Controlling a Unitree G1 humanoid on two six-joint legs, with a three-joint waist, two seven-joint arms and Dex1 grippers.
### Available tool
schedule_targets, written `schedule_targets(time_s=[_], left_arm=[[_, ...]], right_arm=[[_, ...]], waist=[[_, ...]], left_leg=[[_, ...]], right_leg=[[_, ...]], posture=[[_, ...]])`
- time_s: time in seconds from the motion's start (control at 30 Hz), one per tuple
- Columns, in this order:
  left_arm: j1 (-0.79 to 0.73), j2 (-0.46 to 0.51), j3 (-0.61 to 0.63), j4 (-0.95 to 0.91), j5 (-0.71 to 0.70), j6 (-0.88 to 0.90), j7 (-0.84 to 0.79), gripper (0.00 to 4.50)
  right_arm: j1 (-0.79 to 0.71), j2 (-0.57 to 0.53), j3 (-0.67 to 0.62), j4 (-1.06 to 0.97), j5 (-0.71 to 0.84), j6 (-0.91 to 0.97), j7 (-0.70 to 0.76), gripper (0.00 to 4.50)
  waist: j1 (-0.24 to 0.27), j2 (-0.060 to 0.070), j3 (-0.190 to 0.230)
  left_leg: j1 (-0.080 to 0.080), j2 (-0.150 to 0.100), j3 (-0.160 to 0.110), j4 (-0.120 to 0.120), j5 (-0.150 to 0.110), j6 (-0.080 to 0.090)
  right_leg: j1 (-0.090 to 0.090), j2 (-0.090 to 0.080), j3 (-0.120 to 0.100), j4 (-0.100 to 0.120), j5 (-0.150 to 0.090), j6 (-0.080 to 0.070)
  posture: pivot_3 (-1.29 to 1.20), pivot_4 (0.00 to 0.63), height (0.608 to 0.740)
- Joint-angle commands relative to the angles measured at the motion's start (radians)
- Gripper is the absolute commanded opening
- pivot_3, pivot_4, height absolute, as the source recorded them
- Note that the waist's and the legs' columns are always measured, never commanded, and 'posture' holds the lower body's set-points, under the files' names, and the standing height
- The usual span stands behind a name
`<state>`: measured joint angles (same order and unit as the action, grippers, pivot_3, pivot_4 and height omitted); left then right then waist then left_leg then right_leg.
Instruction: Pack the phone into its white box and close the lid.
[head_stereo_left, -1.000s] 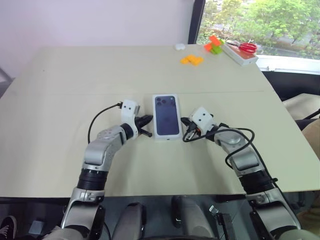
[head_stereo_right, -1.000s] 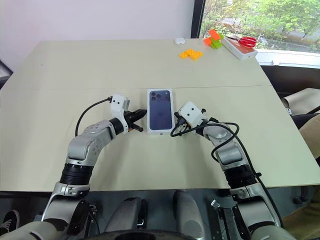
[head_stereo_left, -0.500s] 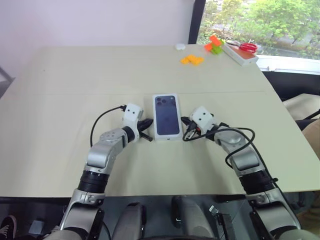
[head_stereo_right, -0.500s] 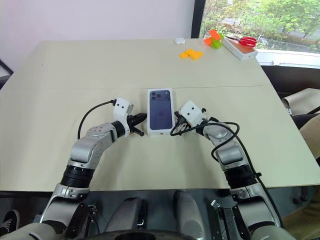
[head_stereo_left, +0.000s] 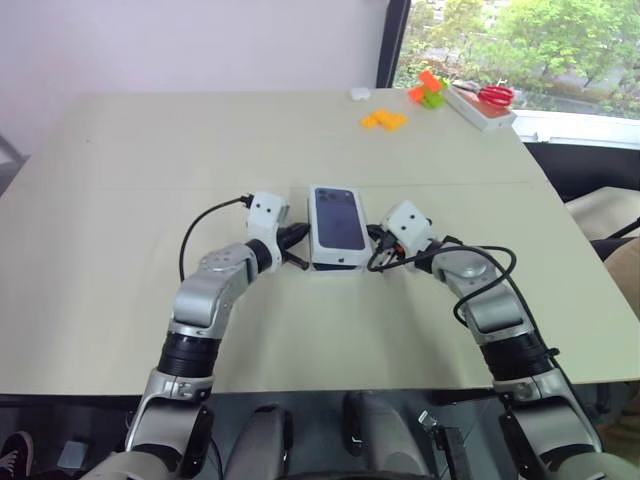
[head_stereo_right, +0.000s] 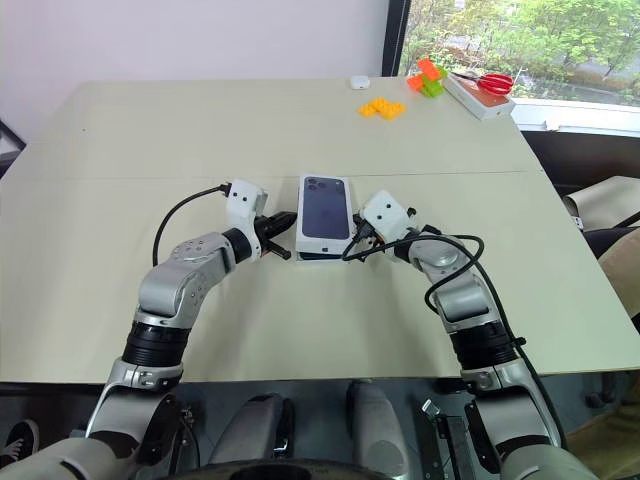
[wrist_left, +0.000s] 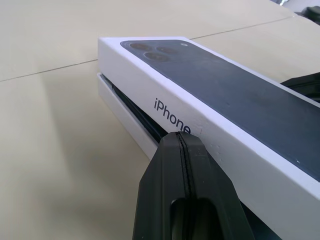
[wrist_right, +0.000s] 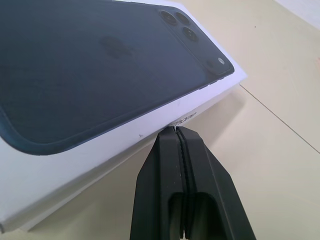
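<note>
Lid (wrist_left: 210, 95) sits on the white box (wrist_left: 125, 117) mid-table, seam still gapped; left gripper (wrist_left: 182, 145) and right gripper (wrist_right: 178, 137), both closed and empty, press its sides.

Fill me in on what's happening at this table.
A humanoid robot is working on a phone box in the middle of the table. Its left hand and right hand, both shut, press against opposite long sides of the lid. The lid sits raised above the white box, with a dark gap between them, so the box is not fully closed.
</note>
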<state>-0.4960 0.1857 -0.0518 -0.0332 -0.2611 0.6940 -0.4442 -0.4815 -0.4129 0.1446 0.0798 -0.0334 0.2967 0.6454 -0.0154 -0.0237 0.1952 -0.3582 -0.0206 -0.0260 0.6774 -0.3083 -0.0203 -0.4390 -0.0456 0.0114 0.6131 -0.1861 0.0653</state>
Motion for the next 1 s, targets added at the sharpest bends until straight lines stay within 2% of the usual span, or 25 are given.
schedule_targets(time_s=[0.03, 0.67, 1.0], left_arm=[[0.005, -0.014, -0.025, -0.066, -0.026, 0.003, -0.017, 0.00], [0.036, -0.028, 0.024, -0.104, -0.048, 0.043, 0.001, 0.00], [0.072, -0.014, 0.009, -0.109, -0.039, 0.039, -0.004, 0.00]], right_arm=[[-0.015, 0.013, 0.014, -0.062, 0.021, -0.021, 0.018, 0.04], [-0.004, 0.029, 0.029, -0.125, 0.020, 0.022, 0.013, 0.04], [0.027, 0.011, 0.032, -0.126, 0.012, 0.015, 0.014, 0.04]], waist=[[0.000, 0.000, 0.000], [0.000, 0.000, 0.000], [0.001, 0.000, 0.000]], left_leg=[[0.000, 0.000, 0.000, 0.000, 0.000, 0.000], [0.000, 0.000, 0.000, 0.000, 0.000, 0.000], [0.000, 0.000, 0.000, 0.000, 0.000, 0.000]], right_leg=[[0.000, 0.000, 0.000, 0.000, 0.000, 0.000], [0.000, 0.000, 0.000, 0.000, 0.000, 0.000], [0.000, 0.000, 0.000, 0.000, 0.000, 0.000]], posture=[[0.00, 0.150, 0.740], [0.00, 0.150, 0.740], [0.00, 0.150, 0.740]])
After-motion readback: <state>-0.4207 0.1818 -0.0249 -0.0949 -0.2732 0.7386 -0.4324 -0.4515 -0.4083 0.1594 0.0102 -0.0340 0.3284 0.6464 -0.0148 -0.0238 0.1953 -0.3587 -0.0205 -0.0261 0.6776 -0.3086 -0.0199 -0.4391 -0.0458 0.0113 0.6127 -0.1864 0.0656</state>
